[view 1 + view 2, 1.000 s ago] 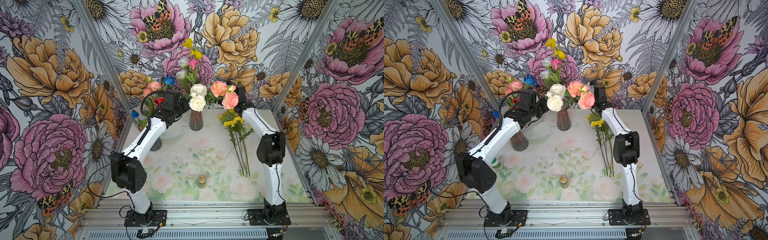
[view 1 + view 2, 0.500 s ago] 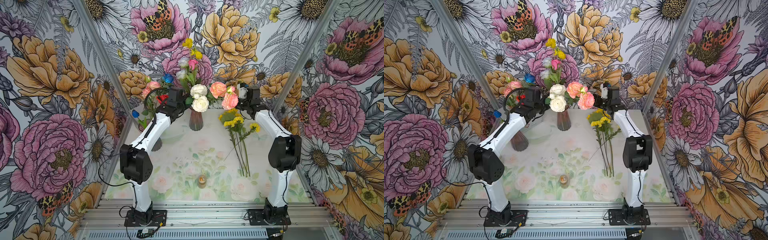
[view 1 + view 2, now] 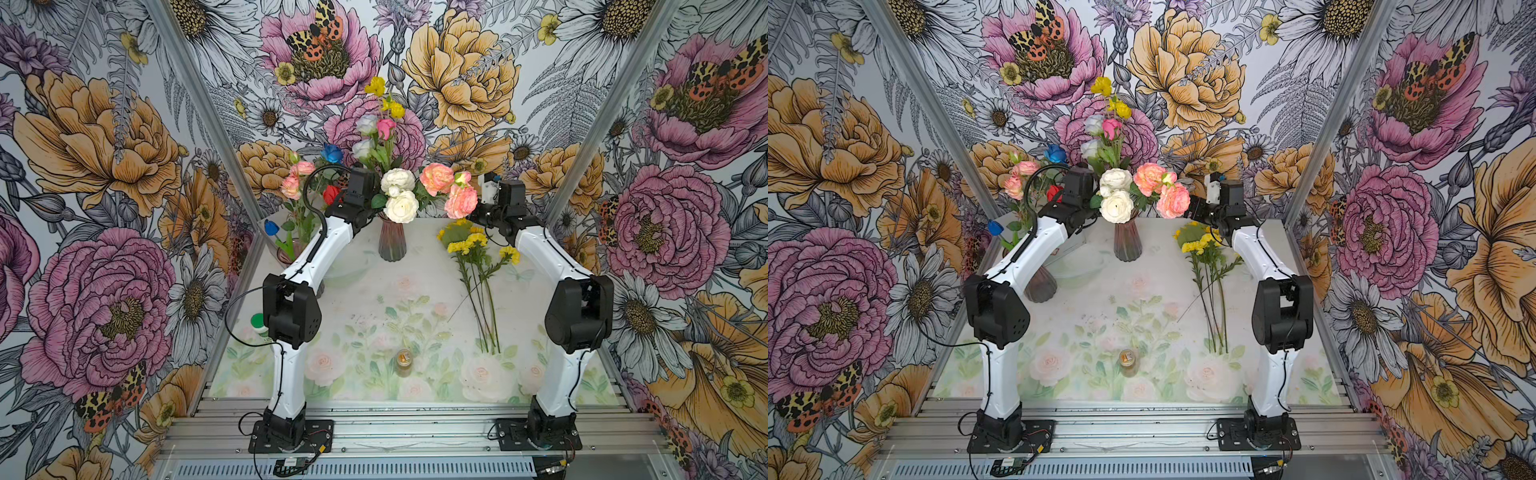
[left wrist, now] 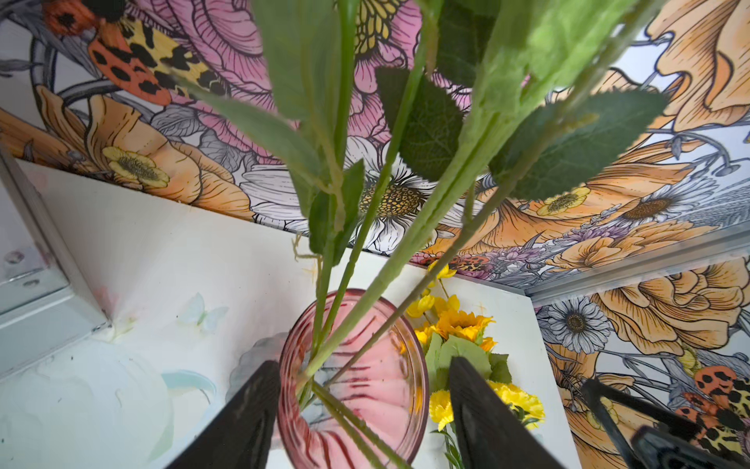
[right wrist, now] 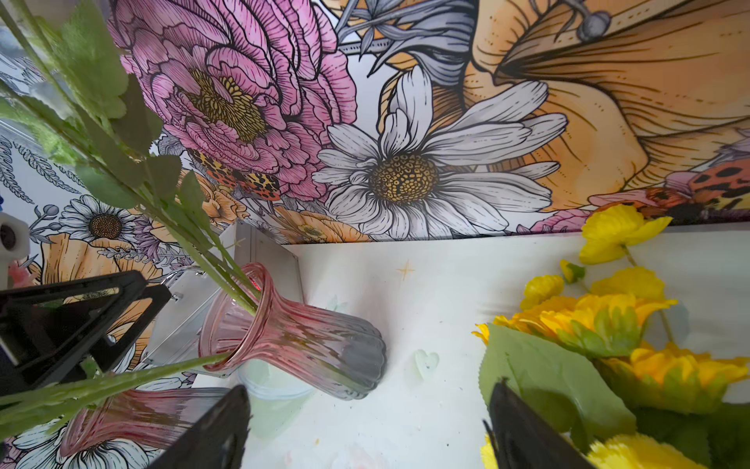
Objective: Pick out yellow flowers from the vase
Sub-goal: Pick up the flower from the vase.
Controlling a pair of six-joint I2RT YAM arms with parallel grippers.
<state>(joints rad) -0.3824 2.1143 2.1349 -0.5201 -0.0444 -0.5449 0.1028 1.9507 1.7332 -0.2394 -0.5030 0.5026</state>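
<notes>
Left wrist view shows the left gripper (image 4: 363,363) half open, empty, over the vase (image 4: 353,293) near the bench's back edge; pinch only what seems the yellow flowers' (image 3: 376,85) stem, then lift straight up.

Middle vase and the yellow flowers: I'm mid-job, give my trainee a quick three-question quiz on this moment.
1. True or false: every yellow flower is out of the middle vase.
2. The pulled yellow flowers lie: A on the table; B in another vase; C in a basket.
3. Fill in: the left hand straddles the rim of the ___.
Key: 1 false, yellow blooms top its bouquet. 2 A. 3 vase.
</notes>
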